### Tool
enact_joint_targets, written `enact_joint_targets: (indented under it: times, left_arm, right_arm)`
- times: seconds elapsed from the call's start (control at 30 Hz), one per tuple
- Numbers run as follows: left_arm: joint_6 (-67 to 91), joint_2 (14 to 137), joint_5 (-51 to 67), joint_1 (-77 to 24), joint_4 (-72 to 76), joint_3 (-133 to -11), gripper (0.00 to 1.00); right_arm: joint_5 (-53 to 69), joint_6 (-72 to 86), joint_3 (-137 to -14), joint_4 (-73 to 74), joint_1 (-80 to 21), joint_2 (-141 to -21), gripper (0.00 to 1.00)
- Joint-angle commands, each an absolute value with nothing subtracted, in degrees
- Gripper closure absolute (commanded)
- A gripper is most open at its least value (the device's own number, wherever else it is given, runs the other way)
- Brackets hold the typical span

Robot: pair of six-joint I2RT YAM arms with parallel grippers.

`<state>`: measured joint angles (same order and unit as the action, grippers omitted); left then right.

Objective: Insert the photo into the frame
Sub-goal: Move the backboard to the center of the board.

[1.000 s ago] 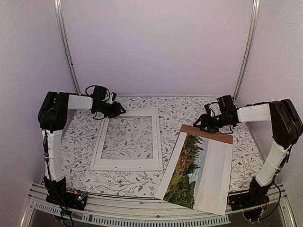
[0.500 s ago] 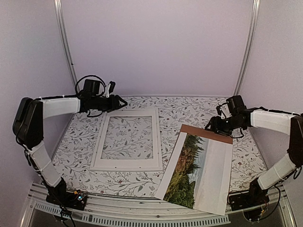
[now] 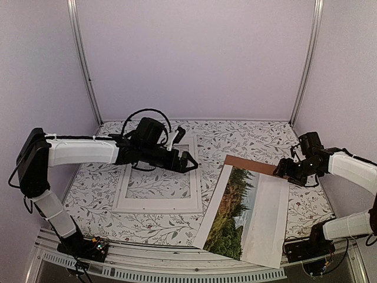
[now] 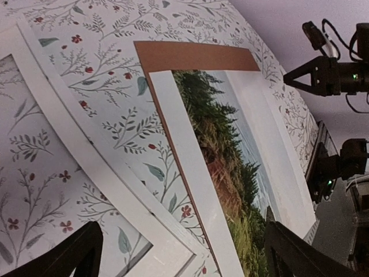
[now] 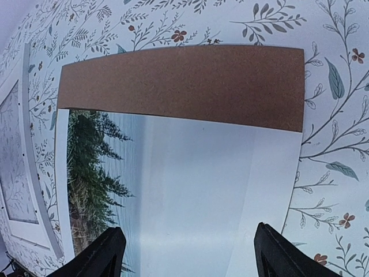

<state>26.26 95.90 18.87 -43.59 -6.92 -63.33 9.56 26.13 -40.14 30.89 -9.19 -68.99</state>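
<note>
The left pincer point(image 3: 188, 160) has been swung across the frame point(image 3: 156, 206) to its right border, fingers spread and nothing grasped. The photo point(image 3: 232, 212) lies flat on the bench point(image 3: 235, 135) just to its right. The right pincer point(image 3: 283, 173) — likewise released — is held at the far right corner of the brown board point(image 3: 253, 164) beneath the photo.

Lab test booth: plain white walls point(image 3: 194, 59), aluminium rails point(image 3: 84, 65), floral tabletop point(image 3: 235, 138).
</note>
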Motion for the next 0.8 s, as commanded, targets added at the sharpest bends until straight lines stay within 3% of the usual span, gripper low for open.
enact_joint_targets:
  times: [0.0,0.33,0.77]
  left_arm:
    - [26.49,99.31,12.93,-52.12,-7.45,-65.45,0.00]
    - [26.12,109.18,12.19,-61.00,-9.44,-73.95,0.01]
    - [25.95,121.52,14.05,-63.37,-14.82,-85.57,0.06]
  right_arm:
    - [11.83,29.64,-37.27,28.73,-9.11,-66.42,0.17]
    - [18.35,31.67,-31.86,19.36,-9.18,-73.19,0.16]
    - [15.42,29.36,-39.32,13.44,-7.67,-89.72,0.17]
